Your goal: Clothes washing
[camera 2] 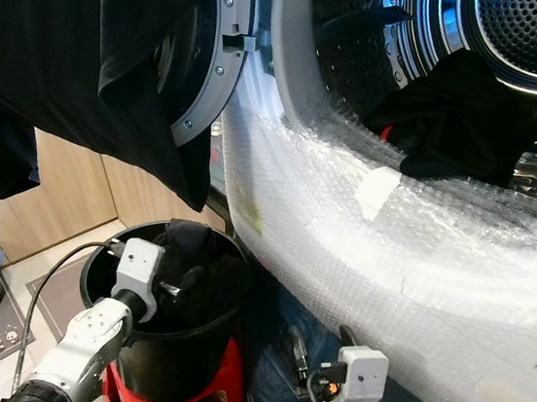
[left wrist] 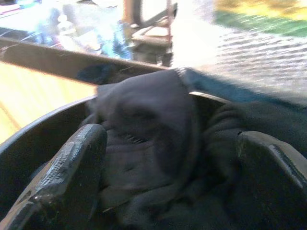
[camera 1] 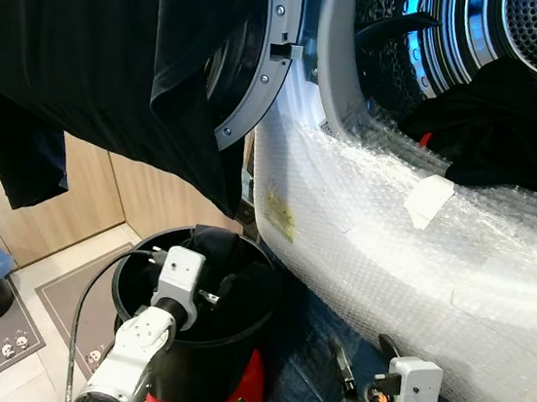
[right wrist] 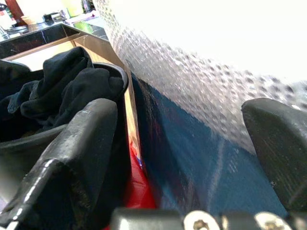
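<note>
The robot stands before an open front-loading washing machine (camera 1: 522, 56) whose front is wrapped in bubble wrap (camera 1: 417, 268). A black bucket (camera 1: 135, 327) on a red stool (camera 2: 215, 396) sits below the door opening, with dark clothes (camera 2: 196, 271) heaped in it. One dark garment (camera 1: 498, 131) already lies over the lip of the drum, and another black cloth (camera 1: 121, 46) hangs across the upper part of the head views.

The step in hand looks like the transfer of laundry from bucket to drum. The left gripper (left wrist: 168, 158) is dipped into the bucket; in the left wrist view its jaws stand released, with the bundled fabric lying directly between and just ahead of them, not yet pinched. The right gripper (right wrist: 187, 158) hangs low beside the bucket, jaws spread wide and empty, the bubble-wrapped machine front just beyond them.

The next move likely calls for the left jaws to press deeper into the heap and clench on a thick fold, then lift it clear of the bucket rim. The drum opening sits well above and to the right of the left jaws, so the lift must be high.
</note>
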Controlling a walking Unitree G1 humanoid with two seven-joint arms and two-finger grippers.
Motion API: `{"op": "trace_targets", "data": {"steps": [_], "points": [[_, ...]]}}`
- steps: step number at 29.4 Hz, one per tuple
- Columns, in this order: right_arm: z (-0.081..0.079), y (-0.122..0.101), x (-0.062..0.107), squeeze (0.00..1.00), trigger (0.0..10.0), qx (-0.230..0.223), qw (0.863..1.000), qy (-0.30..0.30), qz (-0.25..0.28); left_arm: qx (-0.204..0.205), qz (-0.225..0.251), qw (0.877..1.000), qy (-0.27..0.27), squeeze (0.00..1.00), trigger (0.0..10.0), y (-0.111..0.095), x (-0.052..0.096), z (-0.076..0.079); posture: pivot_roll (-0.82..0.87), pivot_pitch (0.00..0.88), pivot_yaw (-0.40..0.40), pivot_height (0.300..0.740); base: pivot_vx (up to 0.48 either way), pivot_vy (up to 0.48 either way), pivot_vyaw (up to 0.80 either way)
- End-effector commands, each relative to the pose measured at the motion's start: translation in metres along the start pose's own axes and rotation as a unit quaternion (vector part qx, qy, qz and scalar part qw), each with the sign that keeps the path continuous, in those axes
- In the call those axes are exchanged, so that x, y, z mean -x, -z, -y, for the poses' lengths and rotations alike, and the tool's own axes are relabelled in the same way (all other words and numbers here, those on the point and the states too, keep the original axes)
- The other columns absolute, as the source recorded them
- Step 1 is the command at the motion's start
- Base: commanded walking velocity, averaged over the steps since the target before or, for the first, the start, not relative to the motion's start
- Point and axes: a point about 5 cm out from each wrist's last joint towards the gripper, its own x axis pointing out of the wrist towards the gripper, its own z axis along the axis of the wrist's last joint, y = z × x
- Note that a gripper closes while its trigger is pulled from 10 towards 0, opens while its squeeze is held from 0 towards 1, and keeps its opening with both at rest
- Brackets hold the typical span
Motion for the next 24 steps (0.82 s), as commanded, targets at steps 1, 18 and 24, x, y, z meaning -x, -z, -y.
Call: {"op": "trace_targets", "data": {"steps": [1, 18, 24], "points": [[-0.002, -0.002, 0.001, 0.00, 10.0, -0.006, 1.000, -0.001, 0.001, 0.000, 0.008, 1.000, -0.011, 0.00, 10.0, -0.003, -0.001, -0.009, -0.11, 0.000, 0.018, 0.740, 0.000, 0.000, 0.00], [-0.026, -0.072, 0.038, 0.00, 10.0, -0.092, 0.973, -0.210, 0.014, -0.006, -0.002, 1.000, -0.011, 0.00, 10.0, -0.019, -0.010, -0.040, -0.12, 0.091, -0.013, 0.740, 0.000, 0.000, 0.00], [-0.035, -0.095, 0.060, 0.00, 10.0, -0.115, 0.957, -0.267, 0.010, -0.002, -0.018, 1.000, -0.006, 0.00, 10.0, -0.019, -0.009, -0.049, -0.14, 0.142, -0.022, 0.740, 0.000, 0.000, 0.00]]}}
